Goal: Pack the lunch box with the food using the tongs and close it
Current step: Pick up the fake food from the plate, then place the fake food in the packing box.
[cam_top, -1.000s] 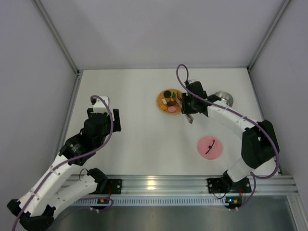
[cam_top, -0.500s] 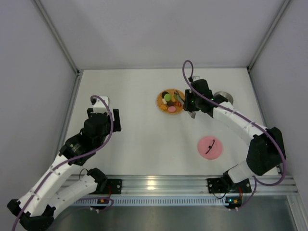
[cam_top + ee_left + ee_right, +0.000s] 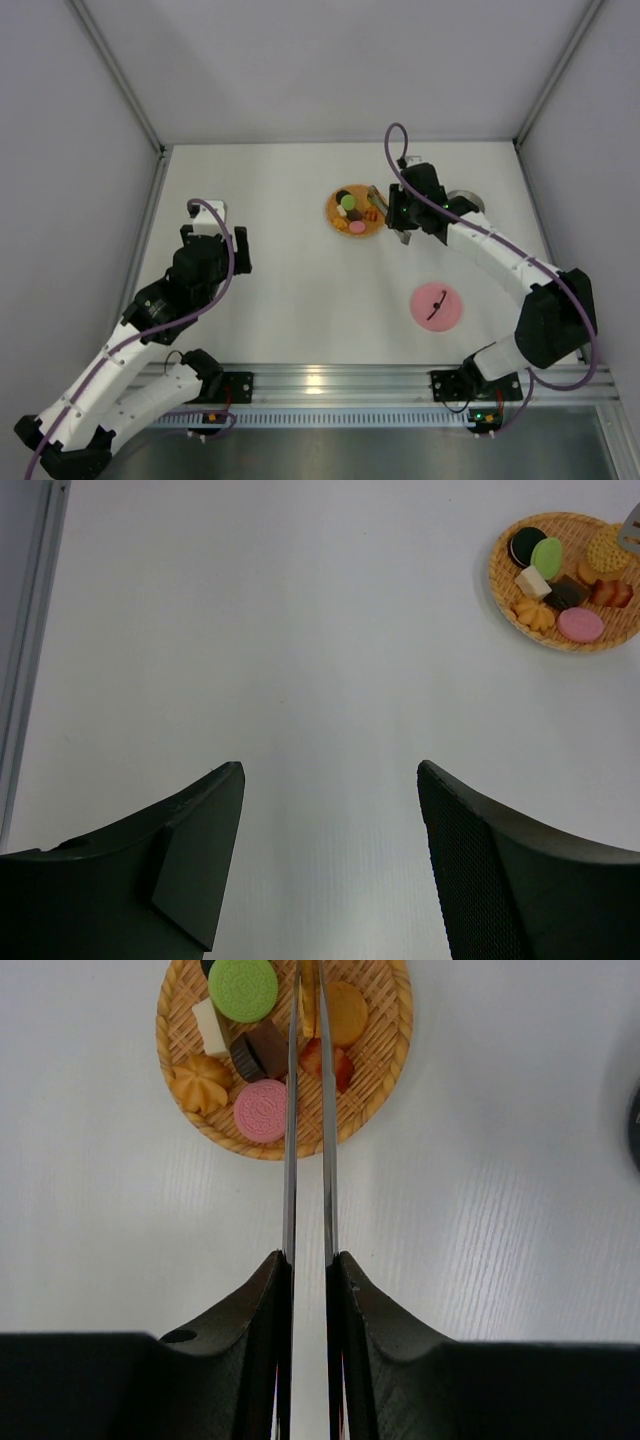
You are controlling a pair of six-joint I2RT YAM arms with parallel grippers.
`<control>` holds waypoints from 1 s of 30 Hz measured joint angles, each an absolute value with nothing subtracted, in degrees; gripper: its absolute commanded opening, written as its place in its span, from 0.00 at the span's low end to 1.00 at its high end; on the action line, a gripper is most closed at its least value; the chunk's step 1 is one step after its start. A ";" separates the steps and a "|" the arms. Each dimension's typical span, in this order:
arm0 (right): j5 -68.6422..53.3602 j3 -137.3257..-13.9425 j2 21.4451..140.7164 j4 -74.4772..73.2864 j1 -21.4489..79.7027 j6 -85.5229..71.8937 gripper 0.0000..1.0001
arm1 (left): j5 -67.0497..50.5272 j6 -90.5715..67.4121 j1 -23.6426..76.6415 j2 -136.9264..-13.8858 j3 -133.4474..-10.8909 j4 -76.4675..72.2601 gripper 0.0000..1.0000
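Right gripper (image 3: 308, 1260): jaws closed to a narrow gap on the tongs (image 3: 291, 1160), holding them by the shank. The two blades are pressed nearly parallel.

Long axis of the tongs: straight out from the gripper, across the rim of the woven mat (image 3: 400, 1050) and over the food (image 3: 262, 1110). The blades pass beside the pink round piece and over the red-orange piece. The tips run out of the right wrist view, but a yellow piece is held between the blades.

Food: all but the yellow piece in the tongs is on the mat, which sits in the far half of the worktop (image 3: 280, 200), about midway between its left and right edges.

Lunch box (image 3: 472, 203): to the right of the right gripper, toward the far right corner, partly hidden by the arm. The coming carry would be a short swing rightward from mat to box.

Pink lid (image 3: 437, 305): apart from the box, toward the near edge.

Left gripper (image 3: 330, 770): jaws wide apart, holding nothing, well away from the mat. The right arm is the nearer.
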State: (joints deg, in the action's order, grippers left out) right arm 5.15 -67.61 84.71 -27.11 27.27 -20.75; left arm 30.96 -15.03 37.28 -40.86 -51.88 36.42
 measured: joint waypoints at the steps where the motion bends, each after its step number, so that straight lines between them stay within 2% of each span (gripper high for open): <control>1: 5.37 -67.61 84.23 -27.31 27.00 -20.75 0.14 | 30.92 -15.03 37.28 -40.75 -51.88 36.40 0.75; 12: 8.67 -67.46 70.02 -30.24 19.03 -20.78 0.15 | 30.46 -15.03 37.28 -40.60 -51.88 36.40 0.75; 20: 11.35 -60.90 56.90 -33.58 8.86 -20.67 0.15 | 29.47 -15.03 37.28 -40.60 -51.88 36.40 0.75; 30: 11.66 -53.98 55.29 -36.56 6.24 -20.14 0.14 | 29.32 -15.03 37.28 -40.62 -51.88 36.40 0.75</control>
